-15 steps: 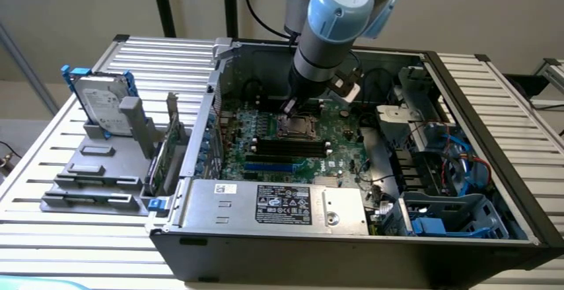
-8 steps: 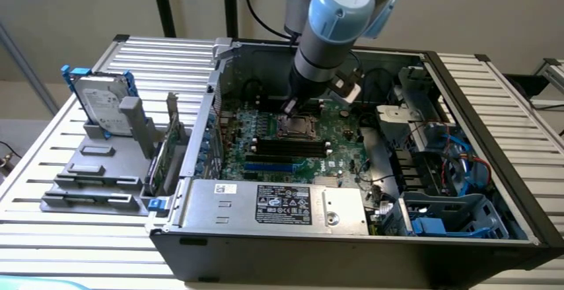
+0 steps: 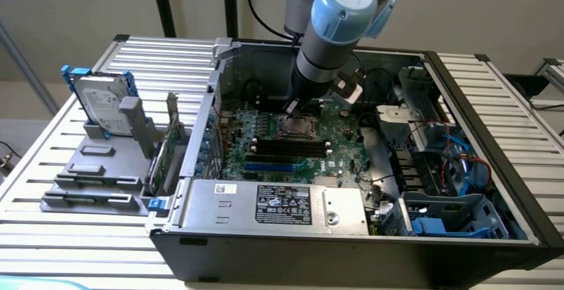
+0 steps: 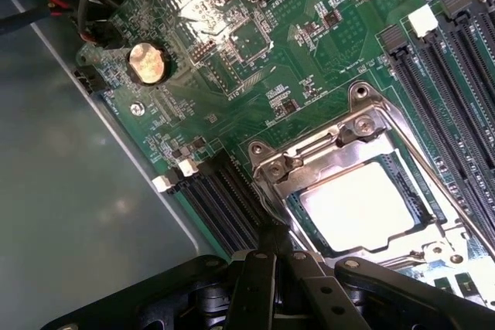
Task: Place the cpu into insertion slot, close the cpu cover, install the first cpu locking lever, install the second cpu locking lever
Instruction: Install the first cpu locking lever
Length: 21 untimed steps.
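Inside the open computer case, the insertion slot sits on the green board under my arm. In the wrist view the pale cpu lies flat in the slot's silver rim. The silver cpu cover is down over it, framing the chip. Thin metal lever rods run along two sides of the socket. My gripper hangs at the socket's edge, its black fingers drawn together at one lever rod. Whether they touch or pinch that rod is hidden.
Long black memory slots lie beside the socket, more black slots on its other side. A coin battery and the grey case wall are close. A power supply, blue drive cage and hard drive surround the board.
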Available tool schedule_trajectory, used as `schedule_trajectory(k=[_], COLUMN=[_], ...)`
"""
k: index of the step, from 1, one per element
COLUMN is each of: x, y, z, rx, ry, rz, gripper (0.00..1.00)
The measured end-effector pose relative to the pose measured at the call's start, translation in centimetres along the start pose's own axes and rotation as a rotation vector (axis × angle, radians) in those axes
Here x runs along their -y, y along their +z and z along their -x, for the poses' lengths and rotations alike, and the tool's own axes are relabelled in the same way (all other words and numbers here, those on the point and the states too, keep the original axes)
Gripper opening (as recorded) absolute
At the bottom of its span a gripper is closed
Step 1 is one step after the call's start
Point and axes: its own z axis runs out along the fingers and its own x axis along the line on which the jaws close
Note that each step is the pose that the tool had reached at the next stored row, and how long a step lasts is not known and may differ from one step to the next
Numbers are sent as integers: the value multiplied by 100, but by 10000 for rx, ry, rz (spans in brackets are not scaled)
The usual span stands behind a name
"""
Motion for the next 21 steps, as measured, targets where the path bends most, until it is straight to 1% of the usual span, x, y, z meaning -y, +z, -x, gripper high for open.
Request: schedule_trajectory(k=[11,18,21], x=[-24,-62,-76], y=[-12,-2,3], z=[14,15,10], rx=[35,30,14], ry=[68,71,69], rz=[-53,-55,-66], gripper=[11,11,11])
